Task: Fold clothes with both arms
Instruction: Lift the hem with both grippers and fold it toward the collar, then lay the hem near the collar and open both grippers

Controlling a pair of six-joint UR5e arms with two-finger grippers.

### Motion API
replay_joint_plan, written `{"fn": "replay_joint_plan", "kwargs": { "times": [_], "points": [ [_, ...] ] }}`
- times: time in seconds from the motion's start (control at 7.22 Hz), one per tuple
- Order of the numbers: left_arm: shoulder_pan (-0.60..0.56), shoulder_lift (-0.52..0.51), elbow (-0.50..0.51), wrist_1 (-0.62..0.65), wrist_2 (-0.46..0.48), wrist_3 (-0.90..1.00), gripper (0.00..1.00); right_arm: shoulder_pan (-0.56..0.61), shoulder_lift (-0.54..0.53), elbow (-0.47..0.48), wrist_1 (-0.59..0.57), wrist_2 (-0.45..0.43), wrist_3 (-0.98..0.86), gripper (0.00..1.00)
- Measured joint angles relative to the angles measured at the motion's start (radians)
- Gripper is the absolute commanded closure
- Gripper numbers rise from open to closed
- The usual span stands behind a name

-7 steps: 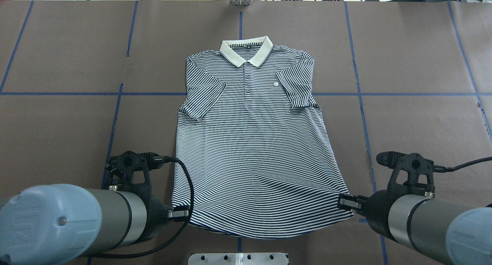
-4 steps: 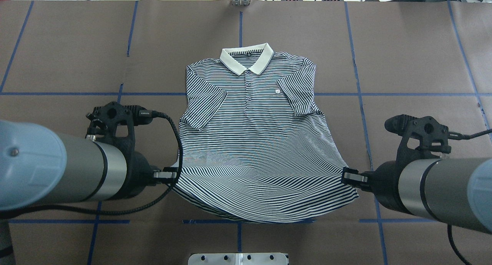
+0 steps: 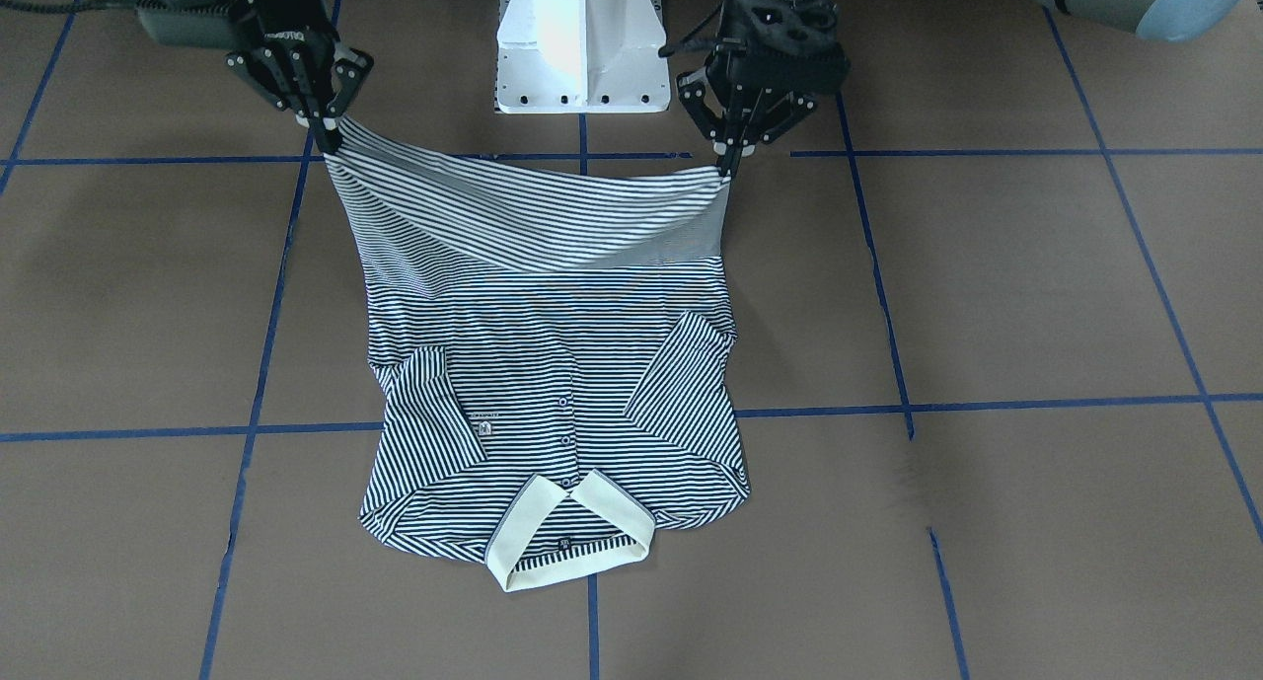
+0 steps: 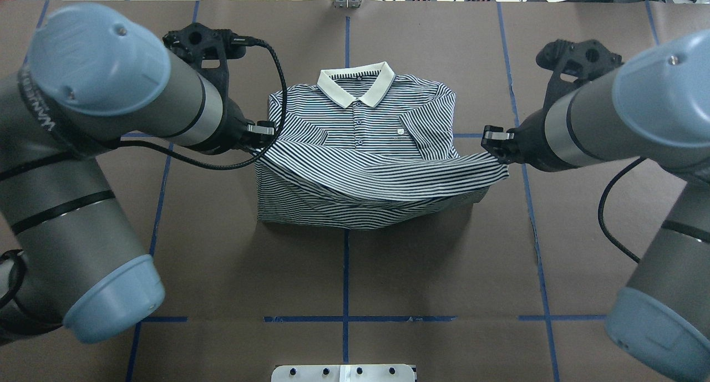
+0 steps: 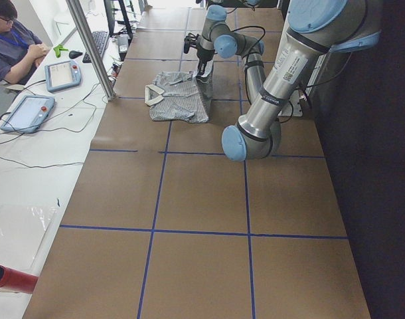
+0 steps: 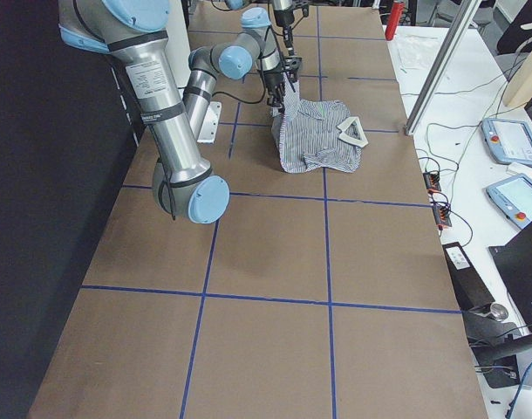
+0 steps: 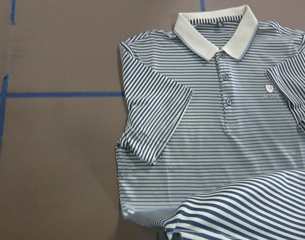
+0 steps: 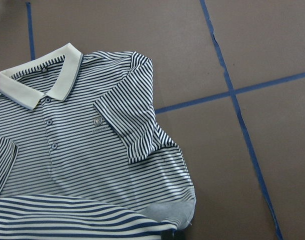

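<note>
While pinched at both hem corners, polo shirt (image 4: 360,130): front up on the brown table (image 4: 388,271), with the collar (image 4: 356,83) end lying flat.
Hem (image 4: 383,178): raised off the table and stretched between the two grippers; far from the collar a second ago, now carried toward it but still far off.
Left gripper (image 4: 264,133): closed tight on one hem corner, out to the robot's left of the collar; moved toward the collar.
Right gripper (image 4: 496,142): clamped on the other hem corner, about level with the left; likewise nearer the collar.
Lower body (image 4: 333,213): hanging from the raised hem, its bend now the edge farthest from the collar.
</note>
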Motion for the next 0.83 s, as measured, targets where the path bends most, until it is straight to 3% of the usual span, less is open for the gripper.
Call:
{"fn": "replay_joint_plan", "kwargs": {
  "times": [0.28,0.83],
  "points": [
    [-0.064,-0.028,0.196,-0.155,0.000,0.048,1.00,0.071,0.078,-0.222,0.116,0.010,-0.048,1.00],
    [-0.104,-0.087,0.532,-0.420,0.006,0.094,1.00,0.107,0.216,-0.761,0.522,-0.005,-0.054,1.00]
  ]
}}
